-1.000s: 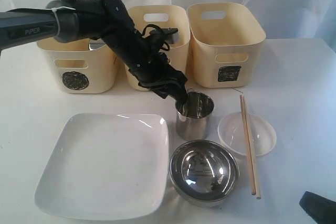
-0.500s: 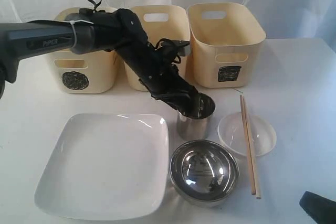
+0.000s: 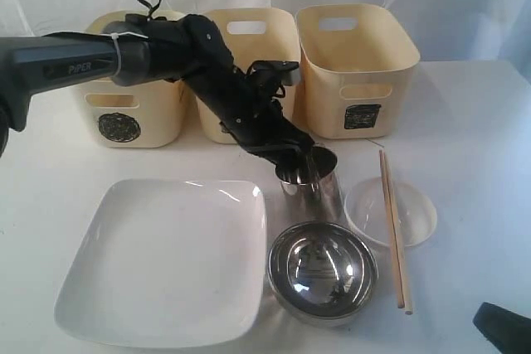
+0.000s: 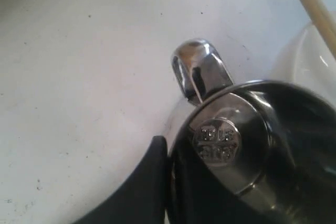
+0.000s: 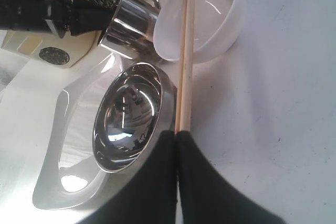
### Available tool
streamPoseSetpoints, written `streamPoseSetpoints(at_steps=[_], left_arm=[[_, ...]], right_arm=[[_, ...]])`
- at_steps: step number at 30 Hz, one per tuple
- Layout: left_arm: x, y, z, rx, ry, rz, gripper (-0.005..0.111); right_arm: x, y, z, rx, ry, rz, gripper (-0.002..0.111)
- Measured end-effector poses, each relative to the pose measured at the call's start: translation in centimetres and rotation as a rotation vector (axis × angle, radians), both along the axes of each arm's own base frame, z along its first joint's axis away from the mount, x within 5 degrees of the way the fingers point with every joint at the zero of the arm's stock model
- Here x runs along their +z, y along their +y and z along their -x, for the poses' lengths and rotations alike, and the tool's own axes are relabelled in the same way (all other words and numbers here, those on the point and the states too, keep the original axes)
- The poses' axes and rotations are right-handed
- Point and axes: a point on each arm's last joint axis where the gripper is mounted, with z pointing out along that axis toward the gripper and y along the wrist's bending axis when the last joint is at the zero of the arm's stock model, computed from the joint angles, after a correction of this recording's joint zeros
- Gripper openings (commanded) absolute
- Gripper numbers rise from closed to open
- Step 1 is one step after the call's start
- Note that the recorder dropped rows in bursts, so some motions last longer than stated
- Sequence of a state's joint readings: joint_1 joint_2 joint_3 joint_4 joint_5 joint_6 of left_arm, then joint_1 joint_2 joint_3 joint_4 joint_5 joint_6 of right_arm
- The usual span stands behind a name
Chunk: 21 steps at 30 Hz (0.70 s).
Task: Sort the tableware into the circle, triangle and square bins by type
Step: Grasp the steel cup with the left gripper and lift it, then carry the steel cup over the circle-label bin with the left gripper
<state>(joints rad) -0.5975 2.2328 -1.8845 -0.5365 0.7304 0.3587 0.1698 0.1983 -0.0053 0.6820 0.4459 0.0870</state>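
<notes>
My left gripper (image 3: 300, 157) is shut on the rim of a steel cup (image 3: 313, 192), one finger inside and one outside, and the cup leans with its base swung out. In the left wrist view the cup (image 4: 231, 145) with its handle (image 4: 199, 74) fills the frame beside my outer finger (image 4: 149, 182). A steel bowl (image 3: 322, 271), a large white square plate (image 3: 166, 259), a clear round dish (image 3: 411, 213) and wooden chopsticks (image 3: 393, 230) lie in front. My right gripper (image 3: 502, 327) rests shut and empty at the front right, its tips (image 5: 176, 132) near the chopsticks (image 5: 185, 51) and bowl (image 5: 131, 116).
Three cream bins stand along the back: the circle bin (image 3: 124, 101) on the left, a middle bin (image 3: 249, 39) partly hidden by my left arm, and the square-labelled bin (image 3: 357, 64) on the right. The chopsticks lie across the clear dish.
My left gripper came down over the steel cup and closed on its rim. The cup, upright before, now tilts with its base shifted right.
</notes>
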Motion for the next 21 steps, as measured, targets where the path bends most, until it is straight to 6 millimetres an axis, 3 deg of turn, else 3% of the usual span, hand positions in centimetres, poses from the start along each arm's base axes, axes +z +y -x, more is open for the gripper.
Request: streamPoseSetpoints(at_steps=[4,17,21], left_arm=[[1.5,0.2,0.0,-0.006,-0.060,0.014,0.000],[12.2,3.0,0.2,0.027,-0.570,-0.020,0.000],[13.5,4.5,-0.7,0.090,-0.673,-0.074,0.000]], right_arm=[[0.0,0.0,0.0,0.000,0.000,0.000,0.000],[0.0,0.0,0.0,0.000,0.000,0.000,0.000],[0.0,0.0,0.0,0.000,0.000,0.000,0.000]])
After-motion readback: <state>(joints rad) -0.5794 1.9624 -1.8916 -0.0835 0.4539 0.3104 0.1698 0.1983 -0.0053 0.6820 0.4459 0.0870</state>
